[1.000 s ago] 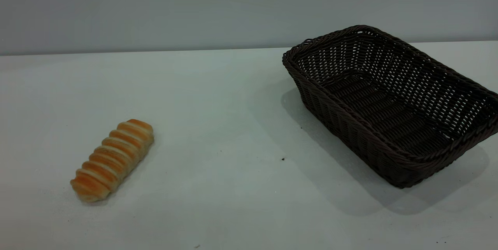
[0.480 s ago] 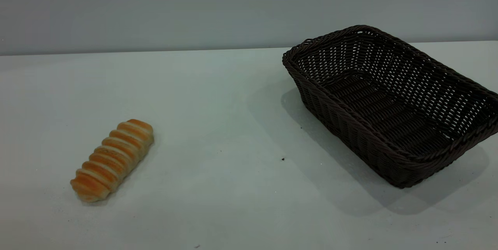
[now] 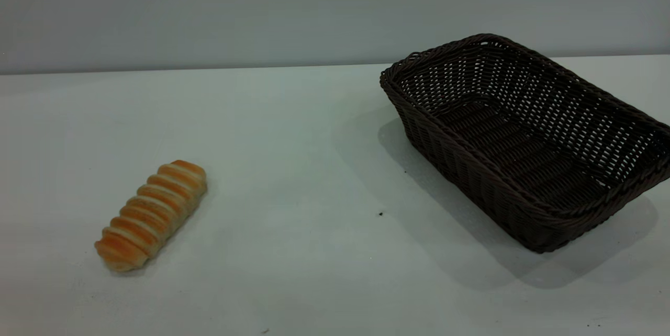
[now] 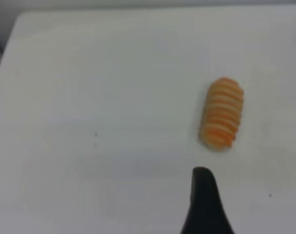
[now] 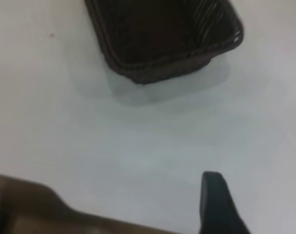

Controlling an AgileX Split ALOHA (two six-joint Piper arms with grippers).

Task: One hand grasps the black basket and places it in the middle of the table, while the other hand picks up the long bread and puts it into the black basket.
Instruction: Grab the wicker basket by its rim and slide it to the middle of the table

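Wide white-grey table [image 3: 293,132] carrying both task things, well apart. Large rectangular dark woven wicker basket [image 3: 528,137] sitting at table's right side, angled, nothing lying inside. Small elongated golden-orange ridged bread [image 3: 151,214] lying flat at front left, untouched. Left hand [image 4: 204,204] hovering near bread, one dark finger showing; gripper open. Right hand [image 5: 217,202] hovering near basket's short end [image 5: 162,44]; gripper part open.
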